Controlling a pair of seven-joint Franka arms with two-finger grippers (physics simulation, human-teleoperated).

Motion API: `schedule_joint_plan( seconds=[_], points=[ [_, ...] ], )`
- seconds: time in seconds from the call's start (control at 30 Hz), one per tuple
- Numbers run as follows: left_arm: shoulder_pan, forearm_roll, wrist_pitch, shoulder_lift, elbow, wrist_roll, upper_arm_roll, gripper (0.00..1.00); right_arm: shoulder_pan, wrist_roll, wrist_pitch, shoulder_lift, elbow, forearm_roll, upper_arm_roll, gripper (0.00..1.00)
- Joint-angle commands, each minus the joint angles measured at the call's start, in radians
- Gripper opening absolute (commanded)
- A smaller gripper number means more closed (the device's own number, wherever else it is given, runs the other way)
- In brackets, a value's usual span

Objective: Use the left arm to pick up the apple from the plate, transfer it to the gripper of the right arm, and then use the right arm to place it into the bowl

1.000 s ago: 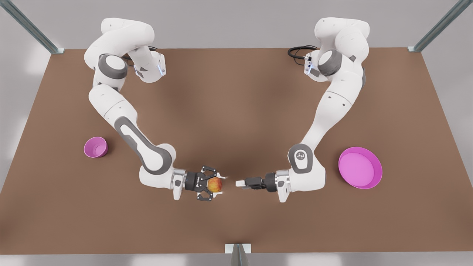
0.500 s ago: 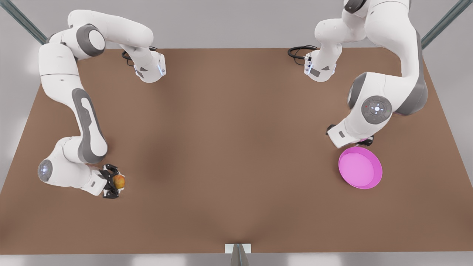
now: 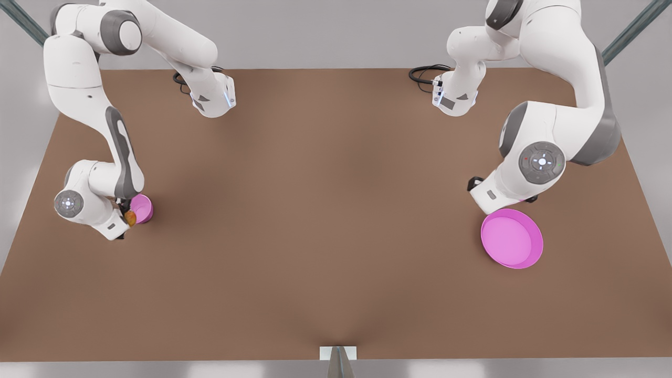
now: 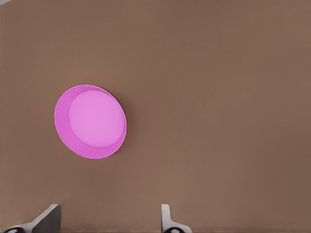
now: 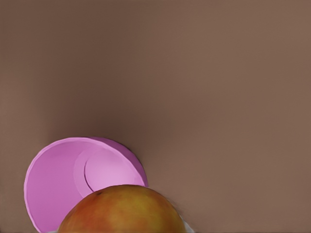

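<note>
The red-yellow apple (image 3: 130, 218) (image 5: 121, 211) is held in my right gripper (image 3: 126, 216), on the arm at the front view's left. It hangs just above the near rim of the small pink bowl (image 3: 142, 208) (image 5: 82, 187). The pink plate (image 3: 512, 239) (image 4: 90, 121) lies bare at the front view's right. My left gripper (image 4: 109, 228) hovers over the table beside the plate, its fingertips (image 4: 48, 219) wide apart with nothing between them. In the front view that arm's wrist (image 3: 504, 186) ends just behind the plate's far rim.
The brown table (image 3: 325, 210) stretches between the two arms. Both arm bases (image 3: 212, 97) stand at its far edge, with a black cable (image 3: 422, 73) near one. A metal post (image 3: 337, 362) marks the middle of the front edge.
The grippers were facing each other at the table's middle. Each arm then swung outward; the right gripper carried the apple to the bowl, and the left one went back beside the plate.
</note>
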Motion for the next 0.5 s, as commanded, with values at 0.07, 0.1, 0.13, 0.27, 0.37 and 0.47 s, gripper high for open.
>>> schedule_joint_plan(
  seconds=[0.07, 0.1, 0.13, 0.27, 0.37, 0.47],
  points=[
    [0.0, 0.012, -0.022, -0.001, 0.0, -0.057, 0.0, 1.0, -0.047, 0.248, 0.2, -0.029, -0.104, -0.002, 0.001, 0.58],
    [0.0, 0.01, -0.023, -0.001, 0.0, -0.062, -0.001, 1.0, -0.053, 0.248, 0.218, -0.035, -0.127, -0.002, -0.001, 0.58],
    [0.003, 0.012, -0.022, -0.001, 0.0, -0.059, 0.0, 1.0, -0.058, 0.252, 0.218, -0.04, -0.139, -0.002, -0.001, 0.58],
    [-0.002, 0.015, 0.013, 0.0, 0.007, -0.068, 0.0, 1.0, -0.069, 0.252, 0.22, -0.047, -0.193, 0.043, -0.001, 0.58],
    [0.0, 0.015, 0.012, 0.002, 0.005, -0.066, 0.0, 1.0, -0.08, 0.252, 0.22, -0.047, -0.195, 0.043, -0.001, 0.58],
    [0.001, 0.016, 0.009, 0.002, 0.005, -0.066, 0.0, 1.0, -0.081, 0.254, 0.214, -0.049, -0.189, 0.044, 0.001, 1.0]
  ],
)
